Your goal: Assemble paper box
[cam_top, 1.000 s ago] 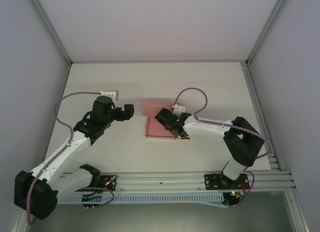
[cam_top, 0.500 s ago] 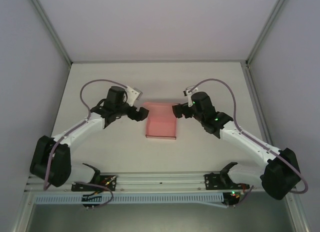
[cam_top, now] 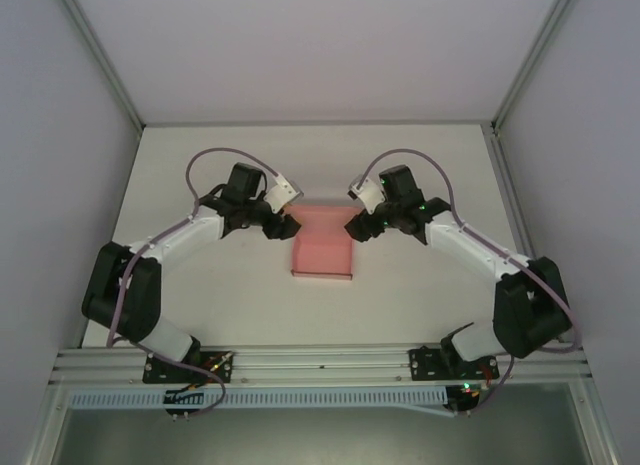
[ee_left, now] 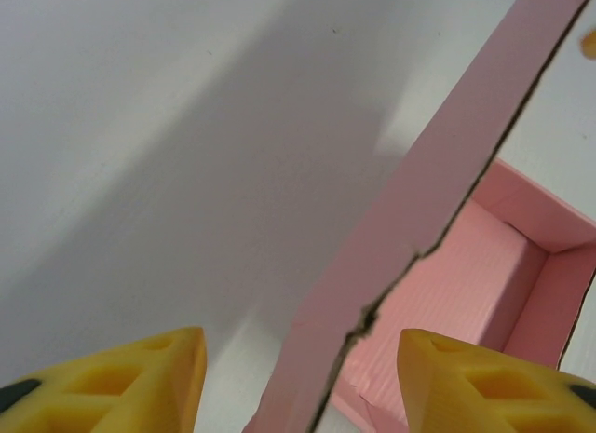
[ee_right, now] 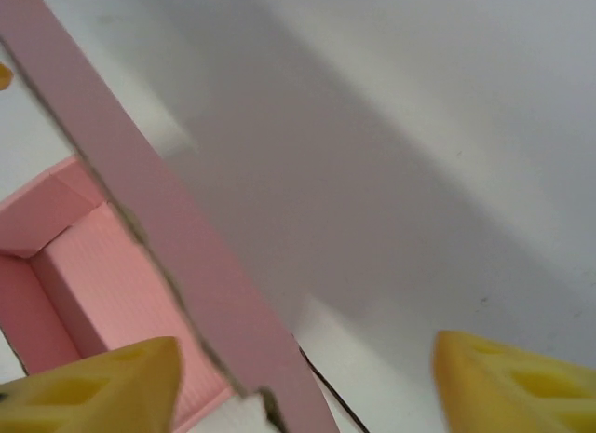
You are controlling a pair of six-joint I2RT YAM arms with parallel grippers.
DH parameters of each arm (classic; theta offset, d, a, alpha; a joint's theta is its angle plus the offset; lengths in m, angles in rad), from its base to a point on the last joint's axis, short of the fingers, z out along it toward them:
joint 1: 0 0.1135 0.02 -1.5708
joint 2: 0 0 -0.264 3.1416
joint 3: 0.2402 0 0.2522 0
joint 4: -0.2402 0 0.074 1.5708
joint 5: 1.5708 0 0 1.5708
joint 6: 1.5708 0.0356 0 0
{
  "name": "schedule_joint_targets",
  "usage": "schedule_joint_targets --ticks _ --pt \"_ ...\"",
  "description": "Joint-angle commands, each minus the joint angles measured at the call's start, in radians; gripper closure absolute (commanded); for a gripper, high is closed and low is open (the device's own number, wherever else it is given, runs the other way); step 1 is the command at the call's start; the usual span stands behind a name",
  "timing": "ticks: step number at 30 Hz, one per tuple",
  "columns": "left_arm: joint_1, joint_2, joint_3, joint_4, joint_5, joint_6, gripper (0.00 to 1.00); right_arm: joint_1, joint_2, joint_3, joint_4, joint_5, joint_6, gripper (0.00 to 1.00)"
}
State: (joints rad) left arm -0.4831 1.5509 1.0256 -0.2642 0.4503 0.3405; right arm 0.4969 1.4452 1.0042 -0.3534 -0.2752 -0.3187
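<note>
The paper box is a pale pink open tray lying in the middle of the white table. My left gripper is at its far left corner and my right gripper at its far right corner. In the left wrist view the left gripper is open, its yellow fingertips astride the left end of the box's raised lid, with a gap on both sides. In the right wrist view the right gripper is open too, astride the lid's right end. The box's inside holds nothing.
Grey enclosure walls stand round the table. An aluminium rail with both arm bases runs along the near edge. Bare table lies behind the box and to both sides of it.
Both arms have moved to the box's far corners. The right gripper left the box's near right part. Both pairs of jaws are closing around the lid's ends.
</note>
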Motion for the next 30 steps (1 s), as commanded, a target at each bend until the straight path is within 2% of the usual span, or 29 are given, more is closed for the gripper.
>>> schedule_joint_targets --ticks 1,3,5,6,9,12,15,17,19,21,25,30 --pt "0.006 0.017 0.04 -0.06 0.033 0.054 0.52 -0.004 0.036 0.067 -0.119 -0.051 -0.079 0.49" --pt "0.006 0.014 0.044 -0.063 0.029 0.051 0.62 -0.004 0.042 0.079 -0.146 -0.054 -0.088 0.7" --pt "0.005 0.01 0.047 -0.066 0.01 0.039 0.87 -0.005 0.039 0.077 -0.145 -0.034 -0.081 0.86" --pt "0.003 0.008 0.046 -0.064 -0.008 0.032 1.0 -0.004 0.039 0.078 -0.146 -0.022 -0.073 0.9" --pt "-0.013 -0.002 0.043 -0.052 -0.091 -0.007 1.0 -0.004 0.035 0.088 -0.153 0.01 -0.04 1.0" --pt "-0.056 -0.017 0.045 -0.027 -0.228 -0.063 1.0 0.001 0.035 0.09 -0.121 0.034 0.014 1.0" --pt "-0.105 -0.043 0.046 0.039 -0.395 -0.187 1.0 0.034 0.037 0.084 -0.049 0.177 0.15 1.0" --pt "-0.123 -0.058 0.038 0.095 -0.498 -0.326 1.0 0.069 0.038 0.063 0.035 0.307 0.267 1.0" --pt "-0.127 -0.061 0.02 0.136 -0.609 -0.541 1.0 0.088 0.044 0.05 0.105 0.412 0.437 1.0" --pt "-0.138 -0.064 -0.004 0.174 -0.629 -0.631 1.0 0.109 0.049 0.045 0.159 0.464 0.559 1.0" --pt "-0.175 -0.058 -0.017 0.249 -0.723 -0.748 1.0 0.2 0.08 0.055 0.238 0.676 0.716 1.0" --pt "-0.181 -0.017 -0.013 0.323 -0.8 -0.834 1.0 0.25 0.15 0.08 0.301 0.726 0.798 1.0"
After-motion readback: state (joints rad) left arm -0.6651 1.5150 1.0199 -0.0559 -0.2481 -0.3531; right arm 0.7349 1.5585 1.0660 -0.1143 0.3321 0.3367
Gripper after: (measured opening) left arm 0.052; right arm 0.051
